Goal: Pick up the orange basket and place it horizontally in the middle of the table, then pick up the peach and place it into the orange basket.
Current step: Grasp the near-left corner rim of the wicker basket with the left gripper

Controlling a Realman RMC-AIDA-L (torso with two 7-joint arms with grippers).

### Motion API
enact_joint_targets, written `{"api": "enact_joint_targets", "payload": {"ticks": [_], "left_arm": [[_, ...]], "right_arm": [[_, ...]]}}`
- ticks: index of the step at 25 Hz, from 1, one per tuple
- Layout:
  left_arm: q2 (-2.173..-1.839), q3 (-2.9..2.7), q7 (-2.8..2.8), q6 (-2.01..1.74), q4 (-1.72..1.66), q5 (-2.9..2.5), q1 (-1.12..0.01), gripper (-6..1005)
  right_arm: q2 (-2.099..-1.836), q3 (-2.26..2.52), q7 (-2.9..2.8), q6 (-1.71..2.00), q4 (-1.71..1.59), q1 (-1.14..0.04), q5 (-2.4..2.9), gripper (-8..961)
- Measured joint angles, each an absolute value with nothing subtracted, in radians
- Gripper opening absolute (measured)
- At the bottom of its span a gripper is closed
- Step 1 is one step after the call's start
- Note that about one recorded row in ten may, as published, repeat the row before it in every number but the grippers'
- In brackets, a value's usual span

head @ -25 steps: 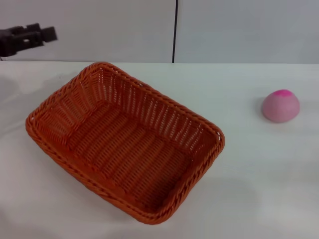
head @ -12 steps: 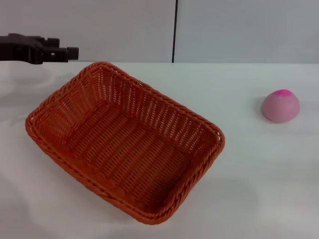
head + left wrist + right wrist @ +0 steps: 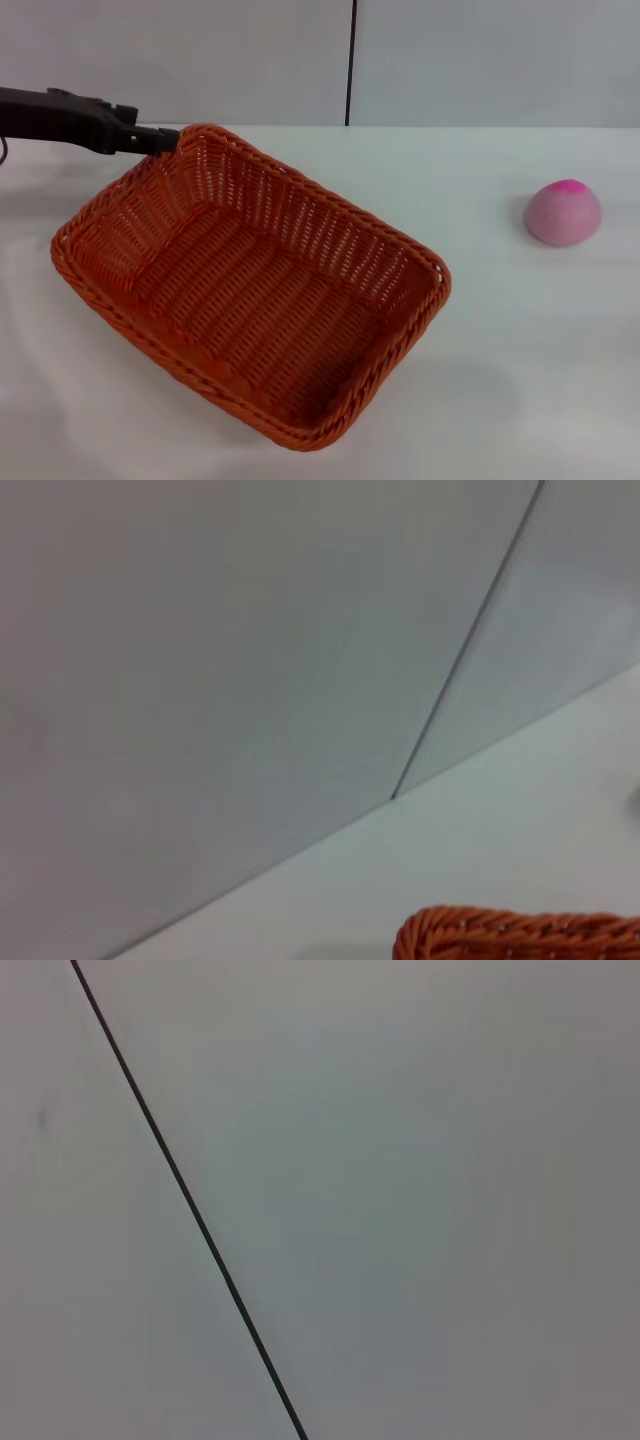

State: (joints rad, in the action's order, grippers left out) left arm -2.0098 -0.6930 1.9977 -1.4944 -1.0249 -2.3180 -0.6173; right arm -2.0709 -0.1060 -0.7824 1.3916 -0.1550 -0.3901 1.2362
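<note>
The orange basket (image 3: 300, 215) lies at an angle on the left half of the white table (image 3: 520, 350), its long sides running from far left to near right. My left gripper (image 3: 165, 140) comes in from the left, its black tip right at the basket's far left corner. A bit of that braided rim (image 3: 520, 932) shows in the left wrist view. The peach (image 3: 564, 212), pale pink with a magenta top, rests alone on the table's right side, well away from the basket. The right gripper is out of view.
A grey wall with a dark vertical seam (image 3: 351, 60) stands behind the table's far edge. The right wrist view shows only that wall and seam (image 3: 190, 1210).
My left arm has come down at the table's far left, mostly lowering toward the basket's far left corner. Basket and peach have not moved.
</note>
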Motion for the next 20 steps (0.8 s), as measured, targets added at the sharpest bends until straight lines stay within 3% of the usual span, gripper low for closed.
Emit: {"api": "enact_joint_targets", "payload": {"ticks": [11,13,20], "left_arm": [[-2.035,-0.733,2.031,-1.454,-1.022,-2.428,-0.663,772],[-2.054,-0.737,2.042,-1.42,-1.011,-2.514,-0.694,771],[-2.057,-0.789,2.074,-1.369,-0.982,-2.553,-0.716,771]], "right_arm": [[-2.07,-0.127,-0.782,1.362,-0.156,-0.394,1.236,730],[-2.069,-0.133,-0.782,1.352,-0.157,-0.394,1.236,730],[-2.069,-0.144,-0.782,1.341,-0.16,-0.394,1.236,730]]}}
